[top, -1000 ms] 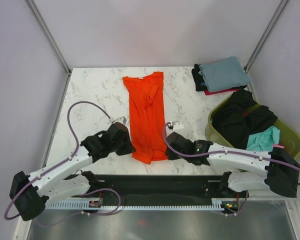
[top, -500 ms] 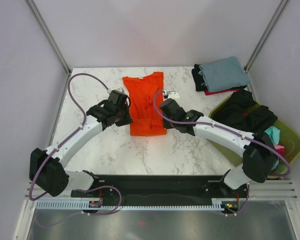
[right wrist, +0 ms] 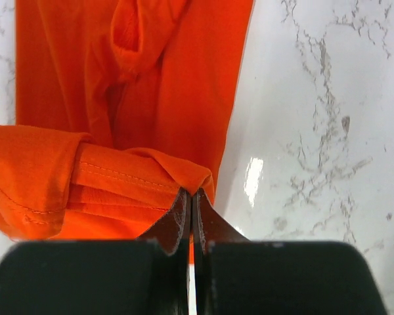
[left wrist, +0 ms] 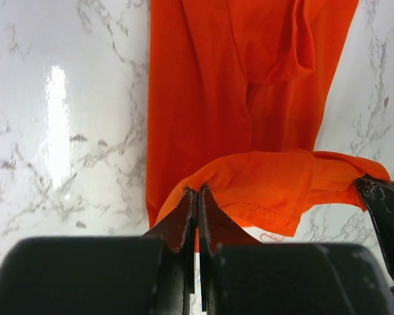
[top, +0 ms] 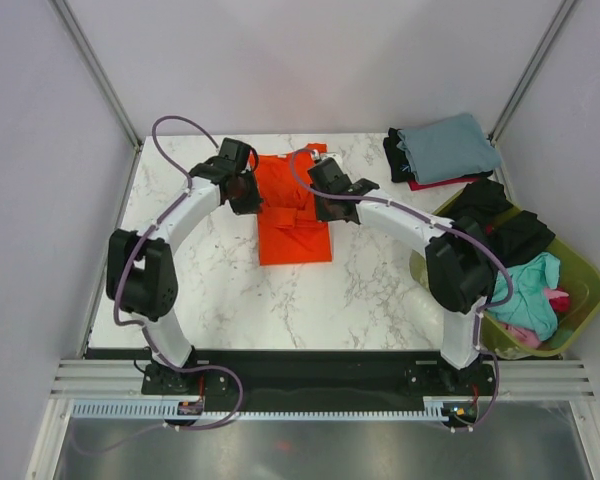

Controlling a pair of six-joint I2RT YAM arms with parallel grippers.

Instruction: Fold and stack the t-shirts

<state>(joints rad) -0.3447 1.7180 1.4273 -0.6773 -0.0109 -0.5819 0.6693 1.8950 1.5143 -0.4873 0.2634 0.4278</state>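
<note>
The bright orange t-shirt lies on the marble table, its near half lifted and doubled back over its far half. My left gripper is shut on the hem's left corner. My right gripper is shut on the hem's right corner. Both hold the hem above the shirt's middle, the cloth spanning between them. A stack of folded shirts, grey-blue on top of red and black, sits at the far right corner.
An olive-green basket at the right edge holds black, teal and pink shirts. Metal frame posts rise at the table's far corners. White walls enclose the table. Bare marble lies in front of the orange shirt.
Both grippers have carried the shirt's near hem away from the table's front edge toward the far side, folding the long orange shirt over itself. Both arms now stretch far out.
</note>
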